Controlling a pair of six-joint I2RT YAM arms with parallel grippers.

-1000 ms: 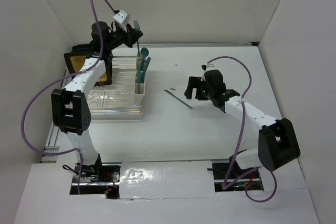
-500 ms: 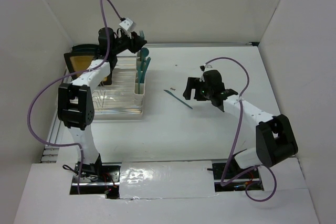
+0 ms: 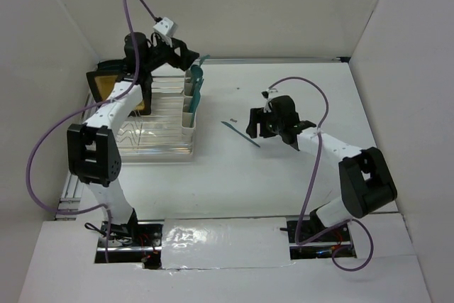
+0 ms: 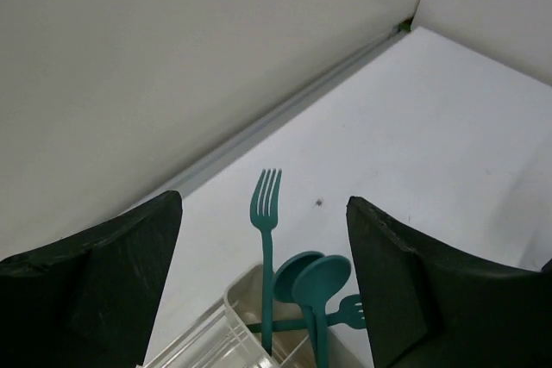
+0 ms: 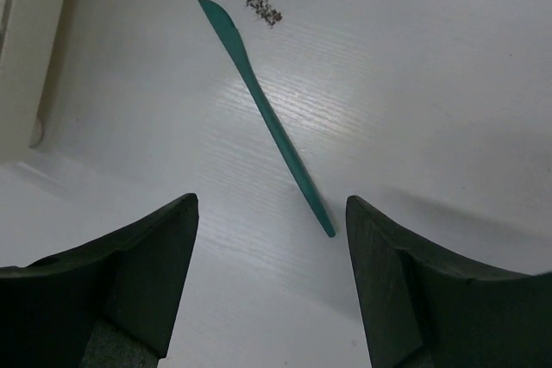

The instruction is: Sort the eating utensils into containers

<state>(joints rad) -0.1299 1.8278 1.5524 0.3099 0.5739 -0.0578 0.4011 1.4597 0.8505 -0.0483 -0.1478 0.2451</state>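
Several teal eating utensils stand in the far container: a fork upright, two spoons and a second fork lying crosswise. My left gripper hangs open just above them, its jaws wide on either side of the upright fork and not touching it. A teal knife lies flat on the table. My right gripper is open low over the knife's handle end, holding nothing. A second container stands at the rack's near right corner.
The clear wire dish rack fills the left of the table, with a black-rimmed yellow plate at its far left. A small dark speck lies by the knife's tip. White walls close in the back and sides.
My left gripper has opened and let the fork go; it now stands in the far container. My right gripper has shifted slightly left over the knife and its jaws have narrowed a little.
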